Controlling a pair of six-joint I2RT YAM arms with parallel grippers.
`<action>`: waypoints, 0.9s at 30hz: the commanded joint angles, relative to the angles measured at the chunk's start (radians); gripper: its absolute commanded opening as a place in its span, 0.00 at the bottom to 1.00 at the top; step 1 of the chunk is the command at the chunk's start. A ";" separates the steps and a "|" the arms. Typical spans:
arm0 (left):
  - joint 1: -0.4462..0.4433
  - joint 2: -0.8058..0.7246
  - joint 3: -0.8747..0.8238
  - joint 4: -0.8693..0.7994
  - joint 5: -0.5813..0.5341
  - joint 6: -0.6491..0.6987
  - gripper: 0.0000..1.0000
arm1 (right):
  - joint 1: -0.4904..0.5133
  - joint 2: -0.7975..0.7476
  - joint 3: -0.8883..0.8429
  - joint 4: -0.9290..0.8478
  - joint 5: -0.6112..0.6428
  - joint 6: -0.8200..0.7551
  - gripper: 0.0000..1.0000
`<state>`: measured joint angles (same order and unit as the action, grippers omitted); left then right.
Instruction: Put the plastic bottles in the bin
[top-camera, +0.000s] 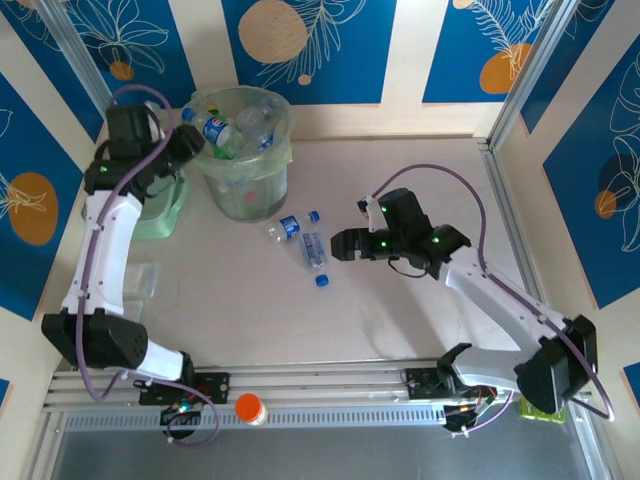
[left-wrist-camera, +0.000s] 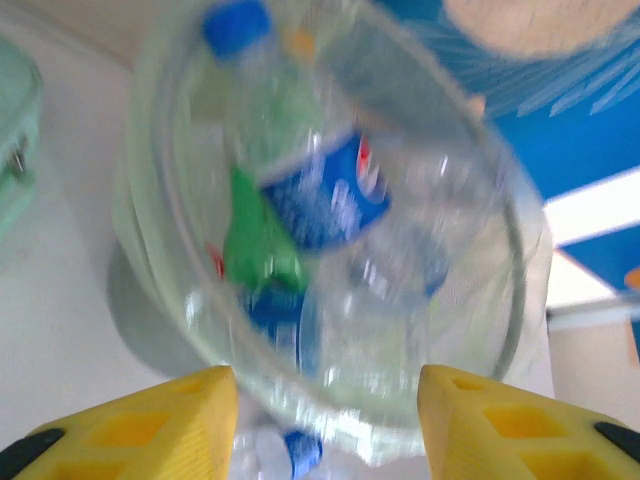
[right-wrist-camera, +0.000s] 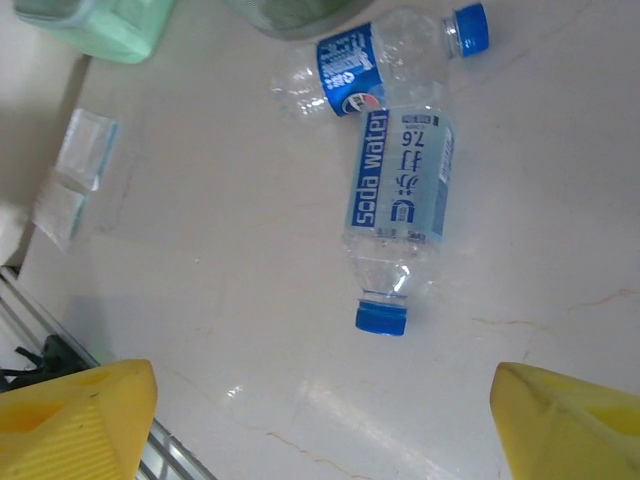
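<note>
- The left claw (left-wrist-camera: 325, 382) is held partly open, and nothing is gripped between its yellow fingers (left-wrist-camera: 180, 410).
- Right in front of this claw, the bin (left-wrist-camera: 512, 270) is seen from above.
- A blurred blue-label bottle (left-wrist-camera: 322, 200) is seen in the bin's mouth, and more bottles are piled below it.
- The right claw (right-wrist-camera: 320, 372) is held wide apart, and nothing is gripped by it.
- Just ahead of this claw, a soda water bottle (right-wrist-camera: 400, 200) is laid flat on the tabletop (right-wrist-camera: 220, 250), with its blue cap turned toward the claw.
- Past that one, a second bottle (right-wrist-camera: 365, 62) is laid crosswise, right against the far end of the soda water bottle.
- Farther off and to the left of this claw, a green box (right-wrist-camera: 100, 25) is seen.
</note>
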<state>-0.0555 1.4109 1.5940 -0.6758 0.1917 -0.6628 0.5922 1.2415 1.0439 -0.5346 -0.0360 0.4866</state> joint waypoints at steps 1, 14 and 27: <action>-0.087 -0.138 -0.135 0.089 0.031 -0.023 0.54 | 0.016 0.107 0.055 -0.058 0.016 0.010 0.86; -0.181 -0.461 -0.454 0.059 -0.233 0.023 0.61 | 0.173 0.625 0.437 -0.307 0.315 -0.070 0.96; -0.248 -0.434 -0.439 0.048 -0.314 0.052 0.64 | 0.219 0.843 0.587 -0.370 0.462 -0.091 0.86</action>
<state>-0.2874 0.9791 1.1515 -0.6140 -0.0826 -0.6411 0.8162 2.0853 1.6089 -0.8845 0.3813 0.3985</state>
